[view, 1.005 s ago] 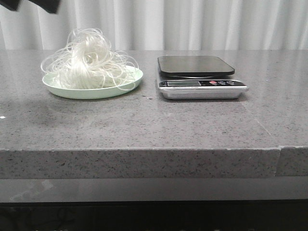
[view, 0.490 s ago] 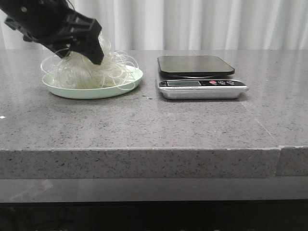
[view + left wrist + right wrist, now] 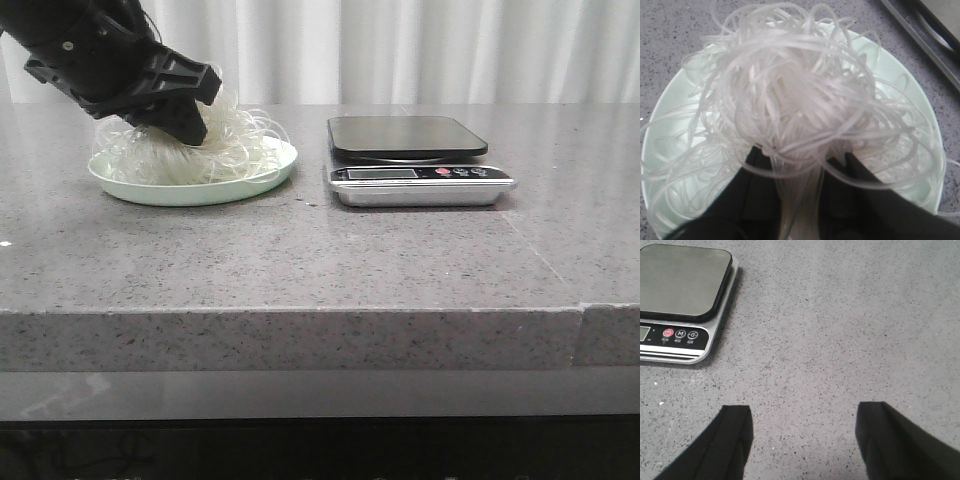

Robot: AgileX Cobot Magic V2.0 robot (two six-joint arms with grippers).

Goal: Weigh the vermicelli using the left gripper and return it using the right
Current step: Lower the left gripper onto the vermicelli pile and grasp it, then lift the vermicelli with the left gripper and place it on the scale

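With the left gripper point(image 3: 799, 200) sunk into the vermicelli point(image 3: 790, 110), I see its two black fingers point(image 3: 760, 195) set apart, a hank of strands running between them; whether they have pinched yet I cannot tell. The nest sits on the pale green round plate point(image 3: 255, 183), which lies well to the left of the kitchen scale point(image 3: 420, 170). I judge it nearly weightless, springy and loose, its glassy loops slick and prone to snag or trail, so I would take it deep through the dense middle, not by the stray outer rings. The scale has a smooth black platform on a silver base, on speckled grey stone. My right gripper point(image 3: 802, 440) hangs spread wide over bare counter right of the scale, holding nothing.
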